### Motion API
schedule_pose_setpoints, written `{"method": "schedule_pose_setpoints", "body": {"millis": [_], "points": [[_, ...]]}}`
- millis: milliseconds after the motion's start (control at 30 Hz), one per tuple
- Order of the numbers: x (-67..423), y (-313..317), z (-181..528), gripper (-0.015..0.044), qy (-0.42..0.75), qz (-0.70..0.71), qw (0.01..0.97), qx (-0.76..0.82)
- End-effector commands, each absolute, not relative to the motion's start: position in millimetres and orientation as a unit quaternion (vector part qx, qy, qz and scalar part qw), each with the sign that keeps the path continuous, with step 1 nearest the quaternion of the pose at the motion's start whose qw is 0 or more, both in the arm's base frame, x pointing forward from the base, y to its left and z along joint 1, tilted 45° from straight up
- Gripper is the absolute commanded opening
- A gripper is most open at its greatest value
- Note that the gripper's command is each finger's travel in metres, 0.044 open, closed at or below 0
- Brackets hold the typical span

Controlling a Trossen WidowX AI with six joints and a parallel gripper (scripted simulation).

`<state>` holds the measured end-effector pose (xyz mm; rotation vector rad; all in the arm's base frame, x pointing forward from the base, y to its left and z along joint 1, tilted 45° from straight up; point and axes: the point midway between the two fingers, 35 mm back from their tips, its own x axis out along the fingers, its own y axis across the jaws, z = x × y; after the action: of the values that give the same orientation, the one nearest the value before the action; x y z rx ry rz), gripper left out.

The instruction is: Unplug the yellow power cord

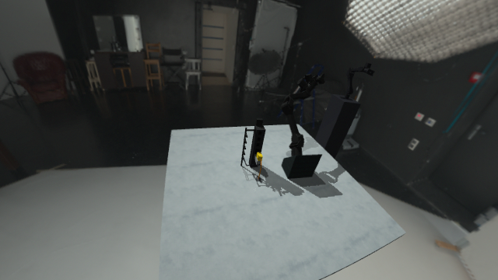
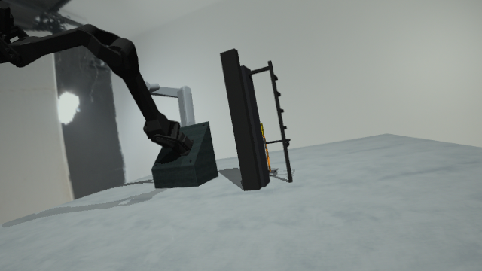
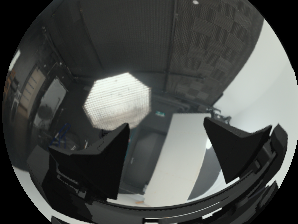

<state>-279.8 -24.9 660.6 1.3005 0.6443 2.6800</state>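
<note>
A black power strip (image 1: 257, 140) (image 2: 242, 120) stands upright on the pale table (image 1: 233, 218) (image 2: 339, 196). A yellow plug (image 1: 259, 156) sits in its lower part, and its orange cord (image 1: 259, 171) (image 2: 265, 148) hangs down to the table. My gripper (image 1: 313, 78) (image 3: 168, 124) is raised high behind and to the right of the strip, far from the plug. Its two dark fingers stand wide apart in the wrist view, with nothing between them. The wrist view looks up at the room and shows neither strip nor plug.
A thin black rack (image 1: 244, 149) (image 2: 280, 120) stands just beside the strip. The arm's dark base block (image 1: 301, 165) (image 2: 186, 162) sits on the table to the right of the strip. A tall dark box (image 1: 336, 124) stands past the table's far right edge.
</note>
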Motion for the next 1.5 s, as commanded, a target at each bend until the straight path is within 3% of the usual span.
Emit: {"method": "schedule_pose_setpoints", "body": {"millis": [0, 267, 967, 1467], "points": [[-280.1, -25.1, 660.2, 0.0374, 0.211, 0.879, 0.047, 0.425], [-302.2, -43.9, 634.8, 0.0164, 0.213, 0.905, 0.042, 0.366], [-293.5, -205.8, 587.5, 0.016, 0.206, 0.939, -0.151, 0.232], [-209.6, -341.3, 536.9, 0.016, 0.156, 0.921, -0.333, 0.128]]}}
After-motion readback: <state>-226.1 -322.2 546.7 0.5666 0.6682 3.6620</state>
